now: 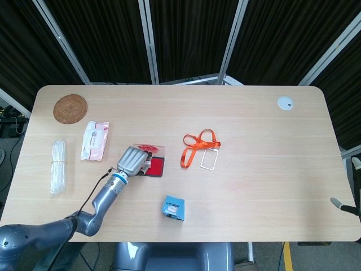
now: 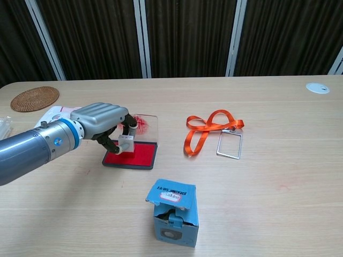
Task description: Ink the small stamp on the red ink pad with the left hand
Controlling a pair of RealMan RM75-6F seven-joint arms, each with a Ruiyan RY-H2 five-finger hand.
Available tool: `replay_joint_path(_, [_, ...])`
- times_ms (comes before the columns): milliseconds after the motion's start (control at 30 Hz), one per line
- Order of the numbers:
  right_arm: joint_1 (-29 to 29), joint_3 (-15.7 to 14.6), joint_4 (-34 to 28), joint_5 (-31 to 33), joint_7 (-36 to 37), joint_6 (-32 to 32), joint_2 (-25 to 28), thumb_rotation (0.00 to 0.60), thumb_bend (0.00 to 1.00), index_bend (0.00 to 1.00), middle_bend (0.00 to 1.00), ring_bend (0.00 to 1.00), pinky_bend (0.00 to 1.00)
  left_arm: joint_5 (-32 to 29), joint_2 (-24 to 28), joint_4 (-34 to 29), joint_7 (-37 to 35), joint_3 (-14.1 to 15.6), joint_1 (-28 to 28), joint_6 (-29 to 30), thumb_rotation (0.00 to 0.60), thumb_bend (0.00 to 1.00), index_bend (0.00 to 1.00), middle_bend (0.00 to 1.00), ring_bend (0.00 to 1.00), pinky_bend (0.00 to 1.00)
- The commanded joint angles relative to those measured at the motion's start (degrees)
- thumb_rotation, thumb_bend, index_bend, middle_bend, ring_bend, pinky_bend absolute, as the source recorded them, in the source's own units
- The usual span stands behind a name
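My left hand holds a small white stamp between thumb and fingers. The stamp's base sits on the left part of the red ink pad, or just above it; contact is hard to judge. The pad's clear lid, smeared with red, stands open behind it. In the head view the hand covers the stamp. My right hand shows only at the right edge of the head view.
A blue box stands in front of the pad. An orange lanyard with a clear badge holder lies to the right. A woven coaster, a wipes pack and a clear bundle lie at the left. A white disc is far right.
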Motion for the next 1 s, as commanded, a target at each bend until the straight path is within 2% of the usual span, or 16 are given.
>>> replay_joint_path(33, [0.0,0.0,0.0,-0.1,0.0,0.1,0.0,0.6,0.0,0.0,0.0,0.0,0.0,0.2,0.6,-0.7,-0.3,-0.1,0.2,0.5,0.6,0.48,0.57,0.52,0.8,0.84])
replay_joint_path(167, [0.0,-0.1,-0.1,-0.2,0.1,0.1,0.0,0.6,0.0,0.0,0.0,0.0,0.0,0.8,2.2,-3.1,-1.3,-0.6,0.5,1.7,0.6,0.48,0.57,0.52,0.8,0.84])
replay_joint_path(300, [-0.1,-0.2,-0.2,-0.5,0.1,0.2,0.1,0.6,0.0,0.0,0.0,0.0,0.0,1.8,6.1,-7.9,-2.4,-1.4,1.4,3.9,0.6,0.48,0.57,0.52,0.8,0.84])
replay_joint_path(500, [-0.2,-0.4,-0.7,-1.1,0.1,0.7,0.2,0.6,0.0,0.0,0.0,0.0,0.0,2.3,10.7,-12.3,-2.7,-1.0,3.0,5.7,0.6,0.48,0.57,0.52,0.8,0.84])
replay_joint_path(733, [-0.4,-0.6,-1.1,-1.7,0.0,1.0,0.3,0.6,0.0,0.0,0.0,0.0,0.0,1.8,12.3,-12.6,-3.2,-0.1,4.4,6.3,0.6,0.48,0.57,0.52,0.8,0.84])
replay_joint_path(1000, [-0.6,-1.0,-1.9,-2.9,0.2,1.6,0.7,0.6,0.0,0.0,0.0,0.0,0.0,2.6,12.2,-7.8,-6.6,3.7,7.8,6.2,0.6,0.47,0.56,0.52,0.8,0.84])
